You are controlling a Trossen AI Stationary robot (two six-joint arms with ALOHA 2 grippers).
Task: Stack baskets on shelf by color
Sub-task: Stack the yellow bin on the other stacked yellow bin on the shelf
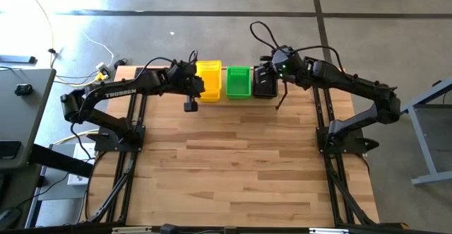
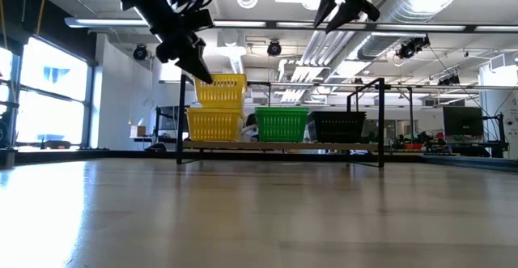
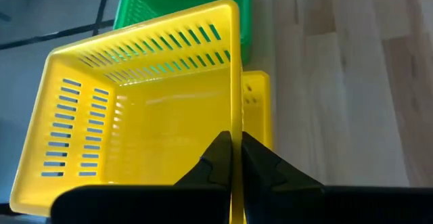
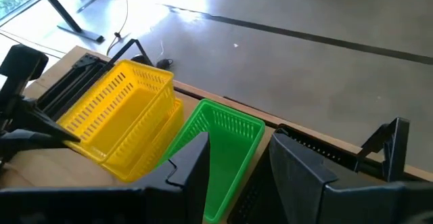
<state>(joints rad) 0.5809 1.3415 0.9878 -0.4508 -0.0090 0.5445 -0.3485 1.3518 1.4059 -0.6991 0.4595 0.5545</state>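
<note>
Baskets stand on the shelf (image 2: 279, 146) at the desk's (image 1: 247, 163) far edge: two yellow, one green (image 1: 239, 82), one black (image 1: 265, 83). The left claw (image 3: 233, 158) is closed on the wall of the upper yellow basket (image 2: 219, 90), holding it directly above the lower yellow basket (image 2: 214, 124), long axes seemingly aligned. I judge lowering comes next. The right claw (image 4: 237, 166) hovers partly open above the green and black ones.
</note>
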